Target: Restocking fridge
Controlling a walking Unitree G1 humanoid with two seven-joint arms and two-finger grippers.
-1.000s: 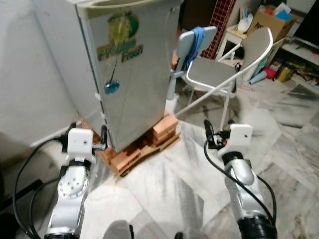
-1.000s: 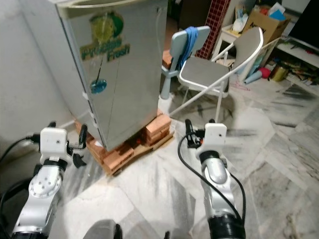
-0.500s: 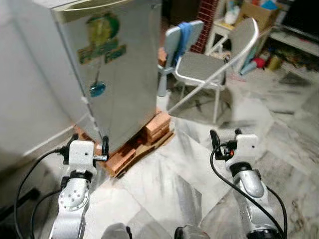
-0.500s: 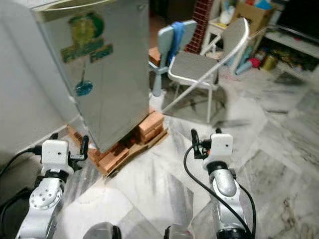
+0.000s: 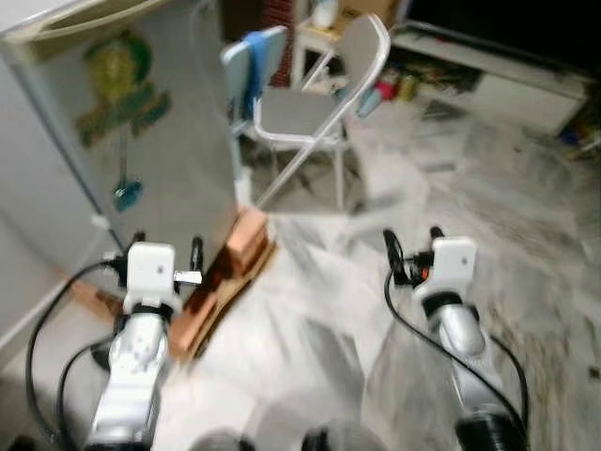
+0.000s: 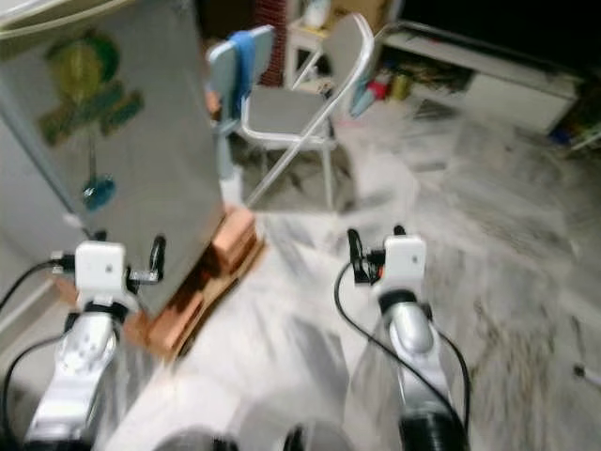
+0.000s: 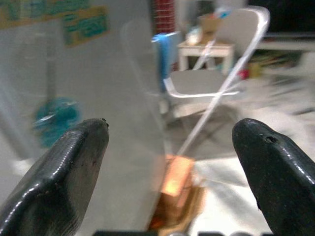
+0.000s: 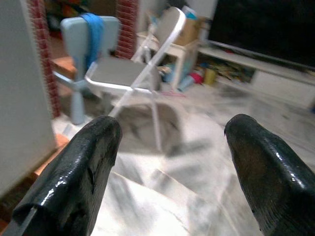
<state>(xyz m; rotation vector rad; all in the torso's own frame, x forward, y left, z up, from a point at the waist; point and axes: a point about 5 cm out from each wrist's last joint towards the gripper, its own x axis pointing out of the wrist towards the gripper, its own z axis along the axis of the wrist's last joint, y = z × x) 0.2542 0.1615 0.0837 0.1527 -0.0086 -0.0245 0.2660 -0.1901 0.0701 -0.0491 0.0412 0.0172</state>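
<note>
Your two arms reach out low in front of you, bent at the elbow, over the marble floor (image 5: 319,310). The picture is blurry.

Your left gripper (image 5: 167,252) is up by the bottom corner of the fridge (image 5: 141,160). Its two black fingers (image 7: 59,182) are wide apart and hold nothing. Between them you see the grey fridge side and the bricks under it.

Your right gripper (image 5: 410,252) is out over the bare floor, well away from the fridge. Its fingers (image 8: 78,182) are wide apart too, with nothing in them. Between them you see a chair and the floor.

The fridge stands on your left. Its door is shut, so you cannot see what is inside. It has a green sticker (image 5: 117,85) on the front and a small blue sticker (image 5: 127,195) lower down. It sits on orange bricks (image 5: 246,235) and a flat wooden board (image 5: 202,315).

Just past the fridge is a folding chair (image 5: 310,103) with a grey seat and white legs. Behind it is a pale blue chair (image 5: 246,66) with a blue cloth (image 5: 254,70) hung over its back.

Far back, you see a small white table (image 5: 319,38) with a box on it. A long low white shelf (image 5: 507,85) runs along the far wall, with small things on the floor by it that are too blurry to tell.
</note>
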